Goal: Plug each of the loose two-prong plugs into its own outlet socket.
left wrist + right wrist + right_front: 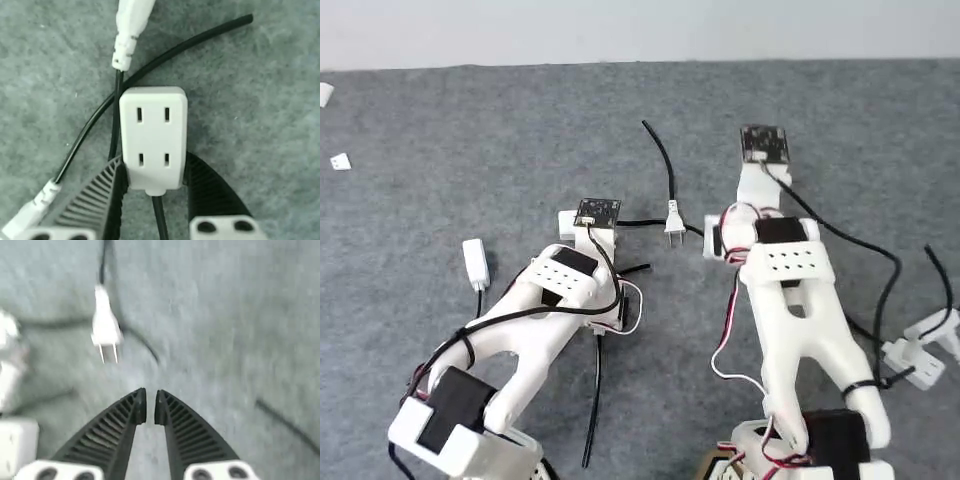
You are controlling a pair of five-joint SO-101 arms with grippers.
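The white outlet socket (153,137) sits low in the middle of the left wrist view. It has four thin slots, two over two, and each shows as a dark hole. The left gripper (154,167) is closed on it, with one black finger pressed on each side of the lower half. A black wire comes out of the bottom of the outlet socket, between the fingers.

In the high view the middle plug (673,222) lies on the grey table (470,120) between the two arms, just right of the outlet socket (568,220). Its two prongs point to the bottom of the frame, and its black wire runs to the top.

In the right wrist view the right gripper (150,407) is at the bottom middle. Its fingers are almost together, with only a thin gap, and it holds nothing. The middle plug (106,332) lies up and to the left of the tips, apart from them, with its prongs pointing down toward them.

Other plugs lie close to the outlet socket in the left wrist view. The top plug (131,25) is at the top edge, and its wire runs down along the left side of the outlet socket. The corner plug (27,217) is at the lower left, and its long black wire (200,40) goes up past the top left corner of the outlet socket to the upper right.

In the high view another outlet socket (475,260) lies at the left, beside the left arm. Two small white bits (340,161) lie at the upper left, and some white pieces (920,355) lie at the right edge.
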